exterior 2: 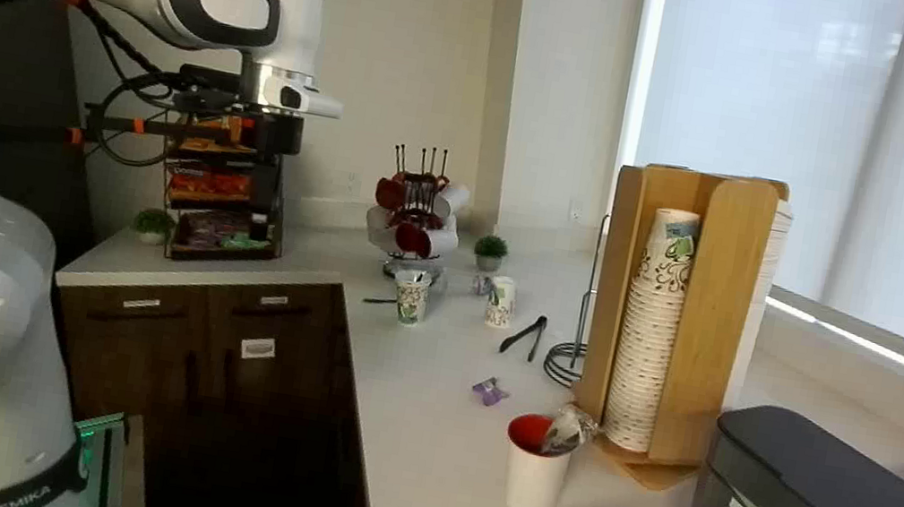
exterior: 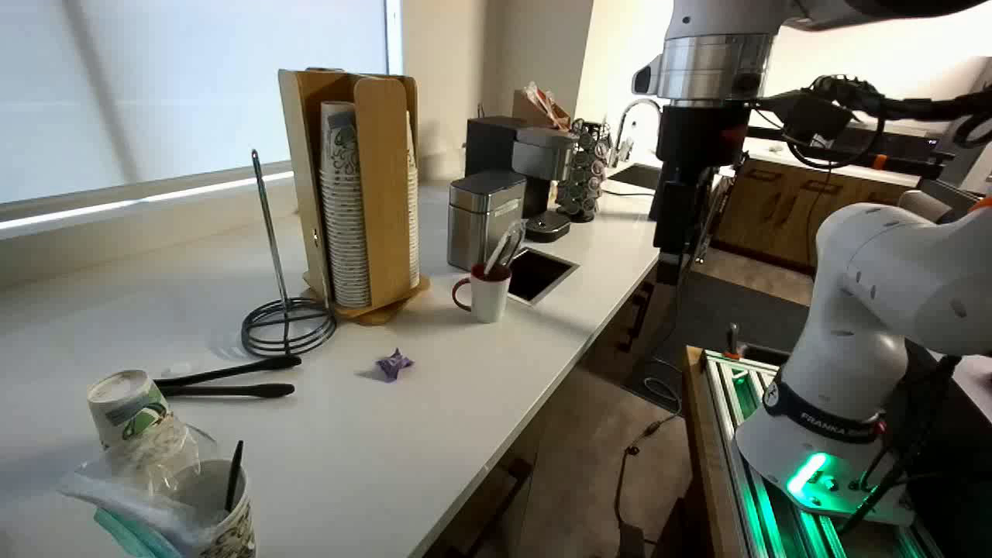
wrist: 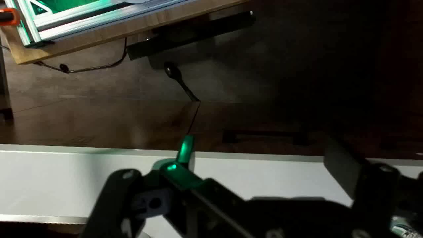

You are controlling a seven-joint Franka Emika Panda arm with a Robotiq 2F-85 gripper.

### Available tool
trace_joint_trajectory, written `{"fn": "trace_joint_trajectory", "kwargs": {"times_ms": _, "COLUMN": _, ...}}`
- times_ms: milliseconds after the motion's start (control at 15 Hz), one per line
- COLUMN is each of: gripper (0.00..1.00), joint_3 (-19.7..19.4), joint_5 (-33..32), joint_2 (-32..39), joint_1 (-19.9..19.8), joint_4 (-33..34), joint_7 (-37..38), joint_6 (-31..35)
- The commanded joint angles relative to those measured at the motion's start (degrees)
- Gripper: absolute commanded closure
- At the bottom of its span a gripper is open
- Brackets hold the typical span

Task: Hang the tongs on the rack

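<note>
Exterior views both show the tongs (exterior: 248, 390) lying flat on the white counter (exterior: 349, 442), their two black legs spread in a V. The joined end is close by a paper cup (exterior: 128, 399); whether they touch, I cannot tell. Just beside the tongs stands the rack (exterior: 271, 232), a tall rod rising from a looped wire base. A crumpled purple wrapper (exterior: 394, 364) lies near them. On the cup's other side there is a clear plastic bag (exterior: 136, 496) and a second paper cup (exterior: 238, 535) with a dark stick (exterior: 234, 474) in it.

Right by the rack, a wooden holder (exterior: 386, 194) carries tall stacks of cups (exterior: 346, 225). Beyond it, in an exterior view, is a white mug (exterior: 490, 300) with a red rim and handle, a clear plastic packet (exterior: 508, 244) poking out of it, then a metal bin (exterior: 469, 236) and a coffee maker (exterior: 542, 159).

The gripper (wrist: 261, 157) hangs high and well apart from the tongs, on a white arm (exterior: 922, 271). In the wrist view its jaws stand wide, the counter's edge showing between them. At the counter's far end in an exterior view are a snack shelf (exterior 2: 220, 254), a mug stand (exterior 2: 420, 194) and, just beside the mug stand, a small plant (exterior 2: 492, 248).
</note>
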Motion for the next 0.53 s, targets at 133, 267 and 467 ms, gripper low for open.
{"fn": "trace_joint_trajectory", "kwargs": {"times_ms": 133, "gripper": 0.00, "joint_3": 0.4, "joint_5": 0.3, "joint_2": -0.1, "joint_1": -0.6, "joint_4": 0.1, "joint_7": -0.4, "joint_6": -0.2}}
{"fn": "trace_joint_trajectory", "kwargs": {"times_ms": 267, "gripper": 0.00, "joint_3": 1.1, "joint_5": -0.3, "joint_2": 1.1, "joint_1": -1.1, "joint_4": 0.2, "joint_7": 0.4, "joint_6": 0.6}}
{"fn": "trace_joint_trajectory", "kwargs": {"times_ms": 467, "gripper": 0.00, "joint_3": 2.9, "joint_5": -6.0, "joint_2": 9.0, "joint_1": -6.2, "joint_4": -0.8, "joint_7": 3.2, "joint_6": 10.5}}
